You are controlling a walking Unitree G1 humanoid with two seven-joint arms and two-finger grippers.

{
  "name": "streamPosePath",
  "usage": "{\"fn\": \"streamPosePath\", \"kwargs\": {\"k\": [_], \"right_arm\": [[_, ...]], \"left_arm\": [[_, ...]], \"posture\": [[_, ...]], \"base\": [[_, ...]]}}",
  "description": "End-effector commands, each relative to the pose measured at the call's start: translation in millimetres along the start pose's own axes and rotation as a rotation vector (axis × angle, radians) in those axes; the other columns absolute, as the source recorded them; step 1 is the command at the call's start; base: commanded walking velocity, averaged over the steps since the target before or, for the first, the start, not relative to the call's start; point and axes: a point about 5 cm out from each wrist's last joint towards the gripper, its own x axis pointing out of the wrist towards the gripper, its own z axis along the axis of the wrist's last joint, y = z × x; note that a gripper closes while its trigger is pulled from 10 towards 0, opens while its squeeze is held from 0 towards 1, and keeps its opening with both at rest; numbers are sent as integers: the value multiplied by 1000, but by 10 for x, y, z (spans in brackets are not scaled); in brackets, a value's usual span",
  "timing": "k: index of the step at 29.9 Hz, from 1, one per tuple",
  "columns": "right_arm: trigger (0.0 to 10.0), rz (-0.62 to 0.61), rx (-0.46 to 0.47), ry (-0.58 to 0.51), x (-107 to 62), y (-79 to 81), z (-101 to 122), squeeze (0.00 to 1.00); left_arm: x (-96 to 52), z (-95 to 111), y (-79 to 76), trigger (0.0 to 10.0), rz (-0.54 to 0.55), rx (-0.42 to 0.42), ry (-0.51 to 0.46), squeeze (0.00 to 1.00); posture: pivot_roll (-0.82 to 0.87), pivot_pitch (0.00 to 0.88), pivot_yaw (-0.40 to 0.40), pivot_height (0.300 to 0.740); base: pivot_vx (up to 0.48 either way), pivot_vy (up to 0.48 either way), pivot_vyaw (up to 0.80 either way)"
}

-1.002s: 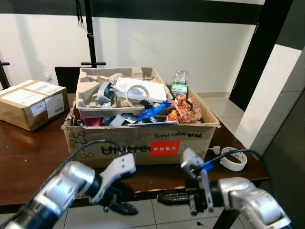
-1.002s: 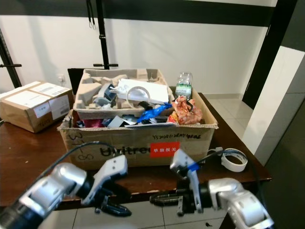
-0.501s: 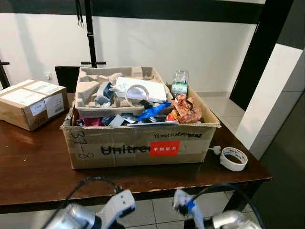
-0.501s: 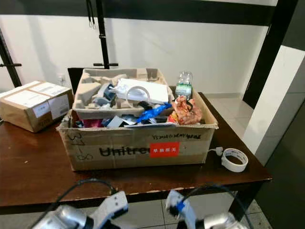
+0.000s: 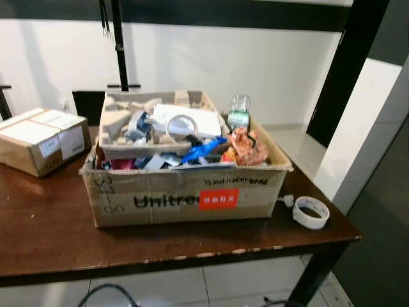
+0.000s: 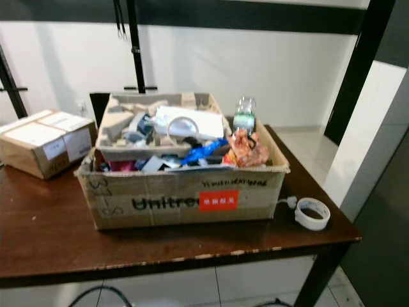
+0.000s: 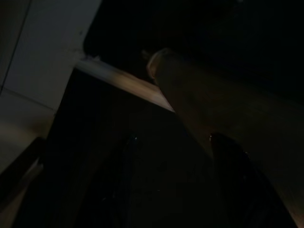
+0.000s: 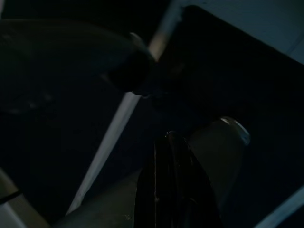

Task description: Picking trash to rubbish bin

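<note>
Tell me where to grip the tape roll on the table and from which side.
Judging by its pose, take the tape roll from above: it lies flat on the table, hole up, to the right of the cardboard box. One finger in the hole and one outside would pinch the ring's wall, preferably its right side.

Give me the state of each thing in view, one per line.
Unitree cardboard box: flaps open, heaped with trash above the rim.
Pulp tray: lying on top of the heap.
Plastic bottle: upright at the box's far right corner.
Small cardboard box: shut, labelled, on the table's left.
Tape roll: lying flat on the table, right of the big box.
Left hand: fingers apart, nothing between them.
Right hand: too dark to judge.
</note>
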Motion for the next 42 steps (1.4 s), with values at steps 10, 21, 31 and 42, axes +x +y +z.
{"fn": "streamPosePath", "kwargs": {"k": [10,21,31,42], "right_arm": [[10000,-344,281,-117,131,-117,-259,0],[10000,-522,424,-173,148,-150,-334,0],[10000,-583,503,-176,200,-72,-453,0],[10000,-612,513,-89,223,71,-758,0]], "left_arm": [[329,-117,137,10000,362,-339,-197,0],[440,-377,54,10000,478,-495,-173,0],[516,-415,-37,10000,515,-472,-176,0],[623,-392,-219,10000,471,-466,-190,0]], "posture": [[-66,102,-15,740],[-74,66,-21,740],[-79,82,-9,740],[-59,0,-24,740]], "base": [[0,0,0],[0,0,0],[0,0,0],[0,0,0]]}}
